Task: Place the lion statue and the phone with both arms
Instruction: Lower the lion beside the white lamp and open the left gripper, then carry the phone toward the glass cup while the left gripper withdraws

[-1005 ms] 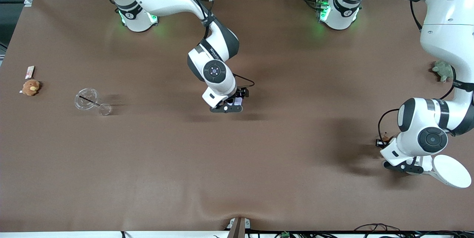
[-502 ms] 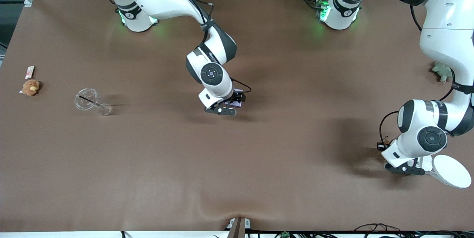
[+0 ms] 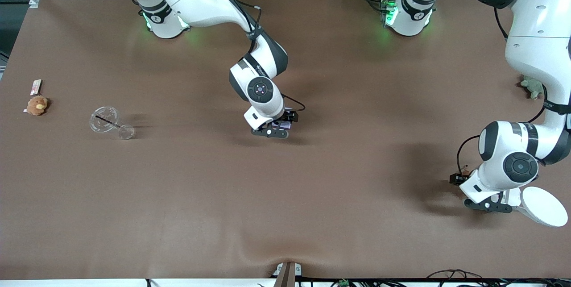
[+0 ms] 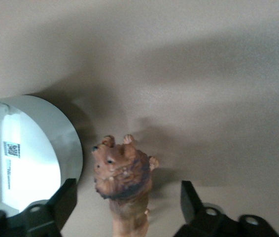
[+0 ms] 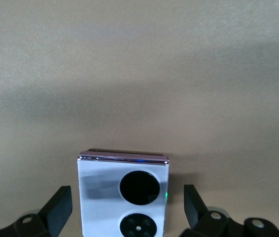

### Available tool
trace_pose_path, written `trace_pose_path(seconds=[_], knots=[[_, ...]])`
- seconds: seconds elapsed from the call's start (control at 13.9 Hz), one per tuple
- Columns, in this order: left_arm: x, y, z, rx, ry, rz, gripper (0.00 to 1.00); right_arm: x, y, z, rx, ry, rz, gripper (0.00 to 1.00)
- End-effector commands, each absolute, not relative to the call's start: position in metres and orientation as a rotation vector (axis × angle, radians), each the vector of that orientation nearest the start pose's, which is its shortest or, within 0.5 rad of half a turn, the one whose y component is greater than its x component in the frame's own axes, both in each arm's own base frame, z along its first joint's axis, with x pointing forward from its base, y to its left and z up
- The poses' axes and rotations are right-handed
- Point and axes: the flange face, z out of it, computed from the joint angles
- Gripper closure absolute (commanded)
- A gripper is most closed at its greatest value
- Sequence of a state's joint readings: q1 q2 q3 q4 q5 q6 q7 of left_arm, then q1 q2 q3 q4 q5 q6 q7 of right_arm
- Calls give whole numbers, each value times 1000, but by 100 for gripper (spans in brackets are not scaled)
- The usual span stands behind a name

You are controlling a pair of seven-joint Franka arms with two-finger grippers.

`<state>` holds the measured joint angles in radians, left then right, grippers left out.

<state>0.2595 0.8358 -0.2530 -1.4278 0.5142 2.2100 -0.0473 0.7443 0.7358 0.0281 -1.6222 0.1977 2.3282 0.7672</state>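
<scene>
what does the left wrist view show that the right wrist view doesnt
Only the left wrist view: the lion statue standing between the left gripper's open fingers, clear of both, beside the white round disc.

Only the right wrist view: the phone, two black camera circles showing, between the right gripper's open fingers with a gap on each side.

Both: the brown table and spread fingers.
</scene>
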Motion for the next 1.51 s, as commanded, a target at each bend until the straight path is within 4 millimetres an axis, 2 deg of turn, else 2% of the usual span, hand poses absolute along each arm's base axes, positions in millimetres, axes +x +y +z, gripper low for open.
trace_pose_path(seconds=[0.0, 0.07, 0.29, 0.36, 0.57, 0.65, 0.72, 0.79, 0.86, 1.0, 1.08, 1.15, 1.29, 1.44], knots=[[726, 55, 224, -2903, 231, -18, 0, 490, 485, 181, -3025, 227, 173, 0], [724, 51, 233, -2897, 232, 2, 0, 485, 490, 180, -3029, 210, 171, 0], [718, 45, 260, -2872, 191, 83, 0, 483, 489, 171, -3044, 199, 176, 0], [717, 37, 270, -2877, 178, 89, 0, 482, 489, 170, -3046, 197, 176, 0], [709, 16, 318, -2875, 120, 106, 0, 479, 489, 165, -3067, 168, 170, 1], [706, 9, 336, -2883, 86, 103, 0, 480, 489, 167, -3067, 162, 166, 45], [702, 4, 353, -2882, 77, 109, 0, 481, 490, 168, -3067, 159, 166, 75], [698, -3, 366, -2877, 81, 125, 0, 484, 489, 171, -3064, 161, 163, 91], [693, -16, 383, -2877, 94, 126, 0, 488, 489, 176, -3061, 149, 154, 99], [682, -32, 404, -2867, 67, 160, 0, 493, 487, 186, -3067, 150, 174, 100], [676, -42, 415, -2864, 65, 173, 0, 500, 483, 198, -3072, 165, 193, 100], [671, -44, 428, -2856, 51, 178, 0, 509, 474, 202, -3080, 189, 214, 100], [661, -50, 451, -2900, 23, 190, 0, 537, 441, 213, -3082, 226, 219, 100], [648, -45, 478, -2944, -27, 210, 0, 566, 396, 225, -3086, 212, 257, 100]])
